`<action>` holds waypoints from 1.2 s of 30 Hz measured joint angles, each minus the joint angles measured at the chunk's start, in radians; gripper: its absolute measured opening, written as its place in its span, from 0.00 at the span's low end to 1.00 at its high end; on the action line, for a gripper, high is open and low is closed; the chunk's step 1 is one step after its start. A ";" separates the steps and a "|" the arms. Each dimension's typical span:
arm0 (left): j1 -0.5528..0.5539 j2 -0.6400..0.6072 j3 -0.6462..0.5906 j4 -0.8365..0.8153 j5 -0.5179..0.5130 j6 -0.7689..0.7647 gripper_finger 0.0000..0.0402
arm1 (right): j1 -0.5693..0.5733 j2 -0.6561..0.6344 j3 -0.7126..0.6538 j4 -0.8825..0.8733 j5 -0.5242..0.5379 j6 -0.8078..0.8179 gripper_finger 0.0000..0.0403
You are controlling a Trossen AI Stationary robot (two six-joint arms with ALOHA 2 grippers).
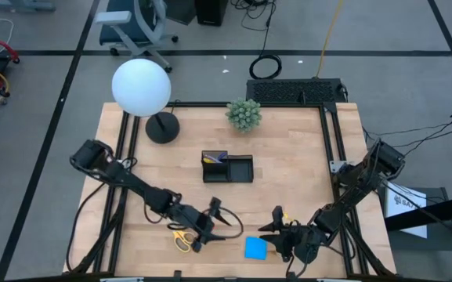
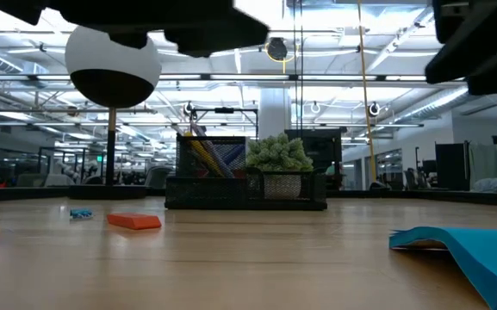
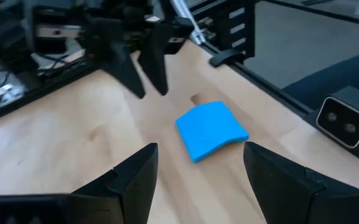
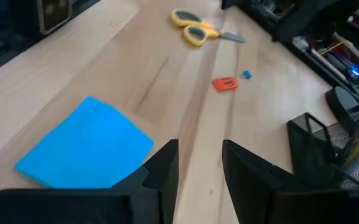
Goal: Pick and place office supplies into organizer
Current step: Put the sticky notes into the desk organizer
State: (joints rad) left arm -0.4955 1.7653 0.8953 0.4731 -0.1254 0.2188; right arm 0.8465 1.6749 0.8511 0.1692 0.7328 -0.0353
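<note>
- The jaws of the left gripper (image 1: 227, 220) stand apart and hold nothing; they hang just beside the blue sticky-note pad (image 1: 255, 248), on its side toward the scissors. The left wrist view shows the pad lying between and beyond its two fingers.
- The jaws of the right gripper (image 1: 275, 223) are also apart, with only a narrow gap, and empty; this gripper is on the other side of the pad, close to it.
- The black organizer (image 1: 228, 168) sits well apart from the pad, toward the green plant ball (image 1: 244, 114). Some pens (image 2: 207, 155) already stand in one of its compartments, so I judge this part done.
- Left on the tabletop (image 1: 304, 149): the pad itself, the yellow-handled scissors (image 1: 182, 238) near it, a small red piece (image 4: 224, 83) and a tiny blue piece (image 4: 246, 74), both between the scissors and the organizer.
- My estimate: the task is somewhere in the middle, and the pad seems the next thing, though neither gripper touches it.
</note>
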 joint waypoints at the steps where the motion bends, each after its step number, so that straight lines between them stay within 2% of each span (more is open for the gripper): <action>1: -0.005 0.017 0.020 -0.011 0.000 0.008 0.61 | 0.007 0.007 0.009 -0.006 0.001 0.005 0.28; 8: -0.017 0.126 0.122 -0.042 -0.003 0.033 0.61 | 0.063 0.011 0.031 -0.093 0.001 0.061 0.28; 14: -0.009 0.192 0.164 -0.046 -0.003 0.003 0.61 | 0.095 0.011 0.031 -0.160 -0.006 0.138 0.28; 20: 0.003 0.244 0.210 -0.040 0.000 -0.014 0.61 | 0.098 0.028 0.031 -0.179 -0.092 0.188 0.28; 25: 0.007 0.262 0.232 -0.041 0.013 -0.016 0.61 | 0.091 0.093 0.033 -0.187 -0.168 0.228 0.28; 36: 0.036 0.270 0.236 -0.002 0.038 -0.022 0.61 | 0.050 0.209 0.134 -0.189 -0.208 0.162 0.28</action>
State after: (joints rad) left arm -0.4592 2.0354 1.1313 0.4710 -0.0870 0.1970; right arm 0.8968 1.8835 0.9852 -0.0199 0.5245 0.1263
